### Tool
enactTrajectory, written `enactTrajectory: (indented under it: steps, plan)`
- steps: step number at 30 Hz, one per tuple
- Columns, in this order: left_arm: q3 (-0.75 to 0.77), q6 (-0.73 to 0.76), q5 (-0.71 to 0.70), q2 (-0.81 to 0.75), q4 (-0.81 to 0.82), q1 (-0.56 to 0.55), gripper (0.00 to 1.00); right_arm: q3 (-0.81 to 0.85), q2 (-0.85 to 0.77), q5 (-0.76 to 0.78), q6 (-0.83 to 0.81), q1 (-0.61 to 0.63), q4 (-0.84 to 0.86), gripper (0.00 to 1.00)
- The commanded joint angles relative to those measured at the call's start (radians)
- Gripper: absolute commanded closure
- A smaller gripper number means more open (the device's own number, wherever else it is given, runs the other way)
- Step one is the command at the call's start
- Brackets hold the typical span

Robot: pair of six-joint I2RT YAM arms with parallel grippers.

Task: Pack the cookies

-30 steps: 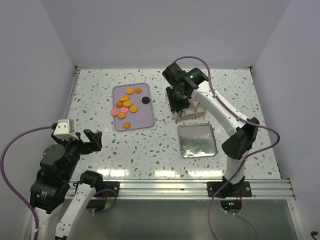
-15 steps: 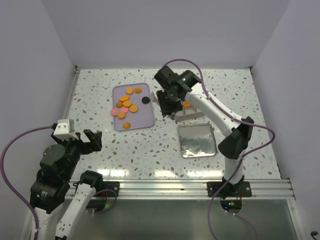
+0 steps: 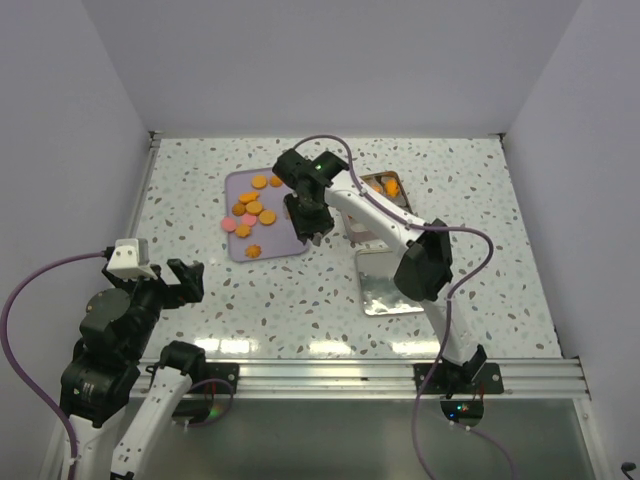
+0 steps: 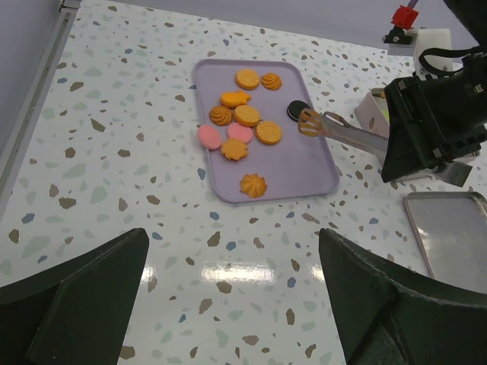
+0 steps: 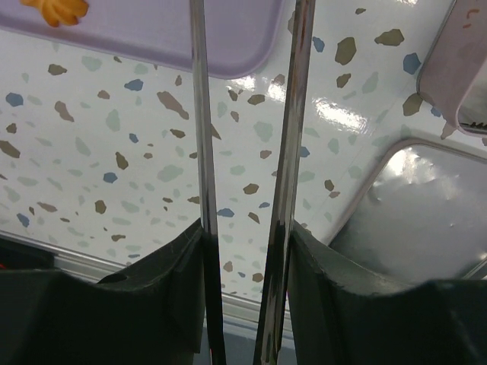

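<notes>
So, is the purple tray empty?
Not empty. Lots of cookies lie on the purple tray, mostly orange ones.

Right pincer (image 5: 245, 243) grips tongs (image 4: 346, 131); left pincer (image 3: 186, 275) gapes wide.

The cookies (image 4: 247, 115) are lying on the lilac tray (image 4: 304, 171), mostly orange, two pink; tongs (image 4: 346, 134) are reaching over the tray's right rim, tips just beside the black cookie (image 4: 297, 111); the right gripper (image 4: 399, 144) is clamping them right of the tray; the left gripper (image 4: 232, 251) is gaping wide nearer than the tray
</notes>
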Motion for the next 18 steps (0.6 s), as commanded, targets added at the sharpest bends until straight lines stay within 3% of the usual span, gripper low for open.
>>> enactTrajectory:
  steps: [1,18]
  plan:
    - [-0.002,0.013,0.002,-0.005,0.041,-0.003,0.00,0.046,0.005,0.013,0.000,0.001,-0.030,0.56]
    - [-0.002,0.013,0.003,0.009,0.043,-0.003,0.00,0.182,0.170,0.014,0.003,-0.012,-0.049,0.56]
